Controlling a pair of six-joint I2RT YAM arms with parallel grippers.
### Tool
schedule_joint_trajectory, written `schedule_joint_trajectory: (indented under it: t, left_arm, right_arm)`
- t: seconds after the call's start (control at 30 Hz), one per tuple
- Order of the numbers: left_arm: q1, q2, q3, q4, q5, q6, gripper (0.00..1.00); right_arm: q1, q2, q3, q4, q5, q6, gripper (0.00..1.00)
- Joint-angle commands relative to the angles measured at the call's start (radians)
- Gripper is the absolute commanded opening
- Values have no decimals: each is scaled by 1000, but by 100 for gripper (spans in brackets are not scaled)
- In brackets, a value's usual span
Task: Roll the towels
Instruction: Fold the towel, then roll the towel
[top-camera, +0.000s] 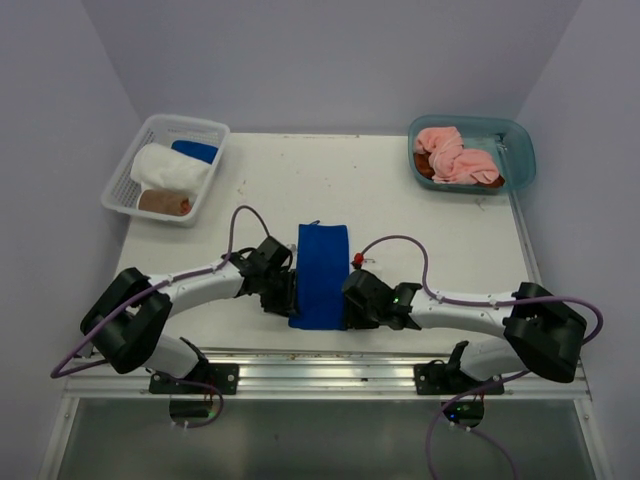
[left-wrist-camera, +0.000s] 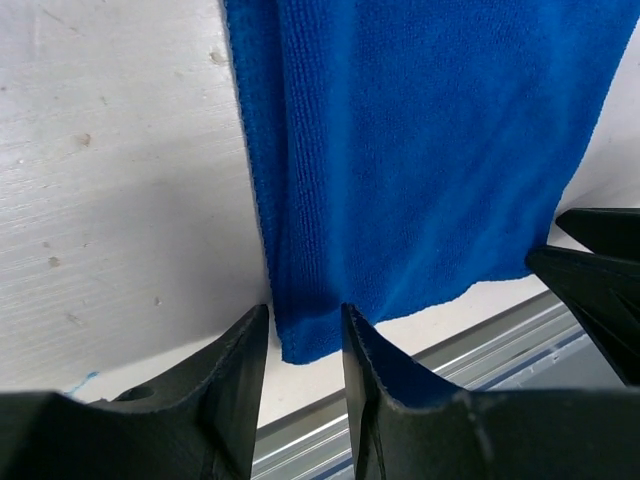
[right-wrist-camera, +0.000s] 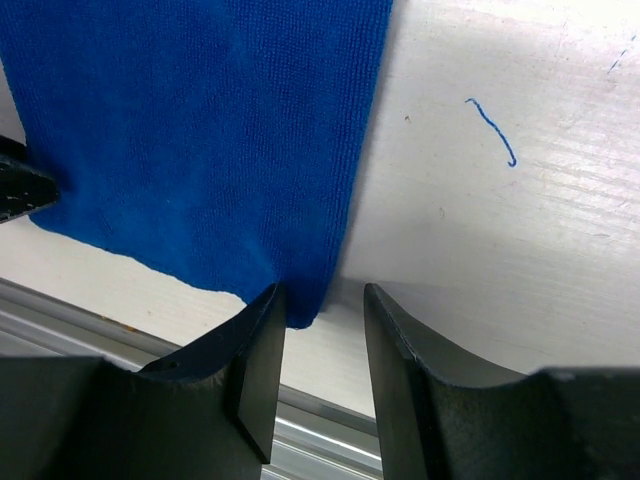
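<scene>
Top external view: looks down on a white table (top-camera: 430, 225), matt and lightly scuffed, closed in by pale lilac walls (top-camera: 60, 100) behind and on both sides.

Centres on the blue towel (top-camera: 320, 275), taken here as the marker. Lies flat as a long, narrow folded strip, with its short near end close to the aluminium rail (top-camera: 330, 365) along the table's front edge.

Well behind that towel and to its left: a white mesh basket (top-camera: 118, 190) holding a rolled white towel (top-camera: 170, 165), a rolled blue one (top-camera: 195, 150) and a rolled brown one (top-camera: 163, 203).

Well behind it and to its right: a teal tub (top-camera: 522, 150) with a crumpled pink towel (top-camera: 455, 155) heaped over a brown cloth (top-camera: 428, 172).

Against the towel's near left corner: the left gripper (top-camera: 285, 292). Seen from the left wrist, straddles that corner with fingers parted. Shows the cloth smooth and unbunched between them, so released rather than clenched.

Against the towel's near right corner: the right gripper (top-camera: 352, 300). Seen from the right wrist, stands with fingers spread. Puts the towel tip just at the inner finger, with bare table in the gap. Grasps nothing.

Just right of the towel in the right wrist view: a thin blue squiggle (right-wrist-camera: 495, 130) and a few dark specks on the white surface.
</scene>
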Motion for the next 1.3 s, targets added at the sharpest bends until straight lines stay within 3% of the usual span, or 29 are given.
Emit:
schedule_joint_trajectory:
  t: [0.0, 0.27, 0.43, 0.53, 0.7, 0.8, 1.07, 1.27]
  left_arm:
    - [-13, -6, -36, 35, 16, -28, 39]
    - [-22, -28, -71, 34, 33, -29, 33]
    - [-27, -39, -74, 8, 21, -31, 27]
    - [-27, -48, -77, 3, 13, -34, 26]
    - [-28, -45, -84, 15, 30, -35, 34]
    - [-40, -39, -84, 24, 35, -46, 33]
    - [-77, -32, -88, 26, 0, -95, 13]
    - [-77, -22, -90, 40, -2, -115, 0]
  right_arm:
    - [2, 7, -15, 29, -4, 67, 40]
    - [2, -3, -35, 38, -10, 71, 35]
    - [4, -22, -47, 46, -1, 90, 17]
    - [2, -31, -48, 40, 0, 91, 14]
    - [5, -23, -48, 41, 0, 91, 15]
    - [8, -17, -45, 47, -1, 91, 16]
    - [16, -23, -47, 37, 16, 103, 16]
    - [24, -31, -61, 46, 20, 113, 26]
